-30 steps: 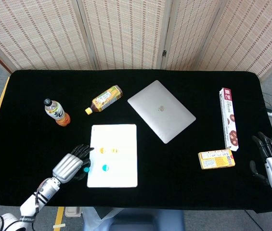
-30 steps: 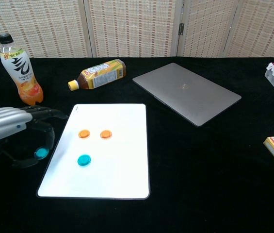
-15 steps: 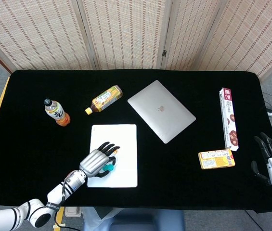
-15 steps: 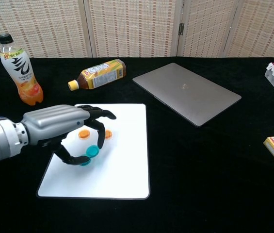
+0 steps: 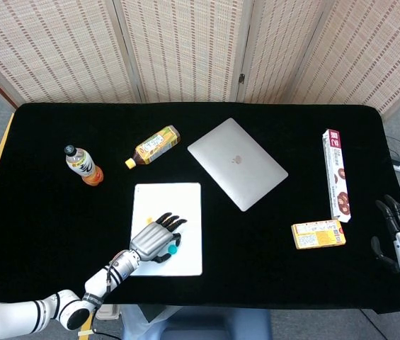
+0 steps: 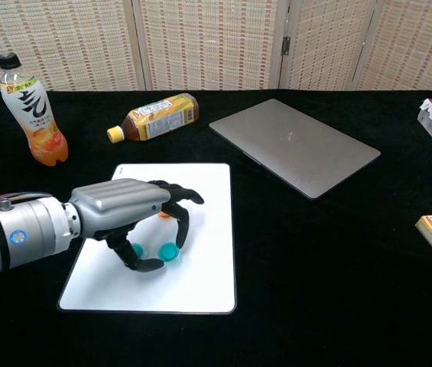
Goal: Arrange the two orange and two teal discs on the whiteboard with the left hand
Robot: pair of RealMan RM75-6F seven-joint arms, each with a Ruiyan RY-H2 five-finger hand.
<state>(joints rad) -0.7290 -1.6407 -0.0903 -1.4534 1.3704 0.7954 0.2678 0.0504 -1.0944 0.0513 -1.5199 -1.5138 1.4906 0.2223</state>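
Looks nearly done to me — the left hand (image 6: 128,214) sits low over the whiteboard (image 6: 200,283) at lower left, fingers (image 6: 181,222) curled around a teal disc (image 6: 169,251), second teal disc (image 6: 136,250) beside it — one orange disc (image 6: 167,215) peeks out, other hidden.
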